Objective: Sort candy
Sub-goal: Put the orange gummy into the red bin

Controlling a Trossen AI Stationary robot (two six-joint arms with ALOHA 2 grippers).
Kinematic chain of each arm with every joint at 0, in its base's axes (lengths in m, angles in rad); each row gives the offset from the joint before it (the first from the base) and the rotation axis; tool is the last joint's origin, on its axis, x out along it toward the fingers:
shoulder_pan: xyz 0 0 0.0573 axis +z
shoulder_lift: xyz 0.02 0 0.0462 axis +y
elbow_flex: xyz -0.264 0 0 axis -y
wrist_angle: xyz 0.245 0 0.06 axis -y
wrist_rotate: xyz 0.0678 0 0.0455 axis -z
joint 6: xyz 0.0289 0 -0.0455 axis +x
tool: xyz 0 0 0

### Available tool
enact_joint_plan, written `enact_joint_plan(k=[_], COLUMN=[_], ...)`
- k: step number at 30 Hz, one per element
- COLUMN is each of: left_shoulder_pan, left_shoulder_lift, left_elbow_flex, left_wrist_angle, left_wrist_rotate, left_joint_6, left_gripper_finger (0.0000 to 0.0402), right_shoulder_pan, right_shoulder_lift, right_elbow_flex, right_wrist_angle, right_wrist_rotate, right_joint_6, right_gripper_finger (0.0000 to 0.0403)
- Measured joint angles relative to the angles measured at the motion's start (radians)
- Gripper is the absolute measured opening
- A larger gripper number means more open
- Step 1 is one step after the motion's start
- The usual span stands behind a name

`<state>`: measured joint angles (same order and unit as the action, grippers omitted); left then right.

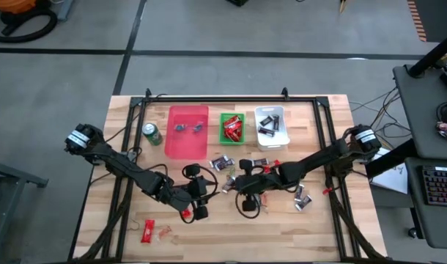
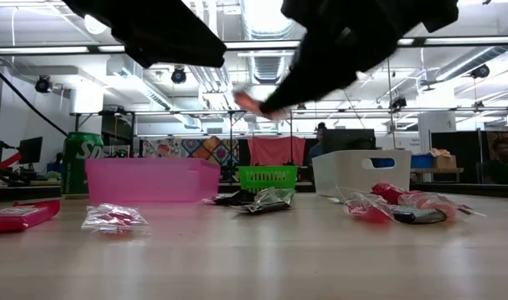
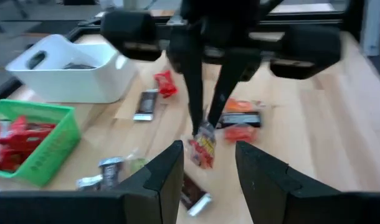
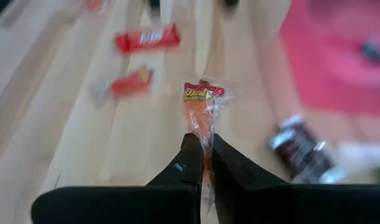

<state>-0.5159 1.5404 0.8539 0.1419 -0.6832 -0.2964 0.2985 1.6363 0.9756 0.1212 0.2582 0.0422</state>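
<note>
My right gripper (image 4: 201,140) is shut on a small candy (image 4: 203,93) in a red, yellow and orange wrapper, over the middle of the table (image 1: 247,196). In the left wrist view the same candy (image 3: 202,144) hangs under the right gripper's fingers (image 3: 193,87), which point down. My left gripper (image 3: 209,177) is open, close beside it on the table's left side (image 1: 198,207), and faces the candy without touching it. More wrapped candies lie flat on the wood (image 1: 222,163), (image 1: 303,198), (image 1: 148,232). The low view shows the held candy (image 2: 252,103) high above the table. My right gripper pinches the candy by the clear, gathered end of its wrapper (image 4: 204,127) between its two fingers, coming from above and pointing down. The printed body of the candy (image 3: 203,148) hangs below the fingertips, lifted clear of the table.
Along the far side stand a pink bin (image 1: 188,143), a green basket (image 1: 223,130) with red candies, and a white bin (image 1: 284,126) with dark ones. A green drink can (image 1: 152,134) stands left of the pink bin. Bare wood lies near the front edge.
</note>
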Motion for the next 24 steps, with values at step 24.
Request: enact_joint_plan(k=[24], left_shoulder_pan=[0.011], left_shoulder_lift=[0.101], left_elbow_flex=[0.002], left_wrist_angle=[0.12], left_wrist_rotate=[-0.111], left_joint_6=[0.05], left_gripper_finger=[0.0012], right_shoulder_pan=[0.0], right_shoulder_lift=[0.0], right_elbow_flex=[0.0], right_wrist_angle=[0.099], right_wrist_rotate=[0.033], right_joint_6=[-0.119], right_gripper_finger=[0.0035])
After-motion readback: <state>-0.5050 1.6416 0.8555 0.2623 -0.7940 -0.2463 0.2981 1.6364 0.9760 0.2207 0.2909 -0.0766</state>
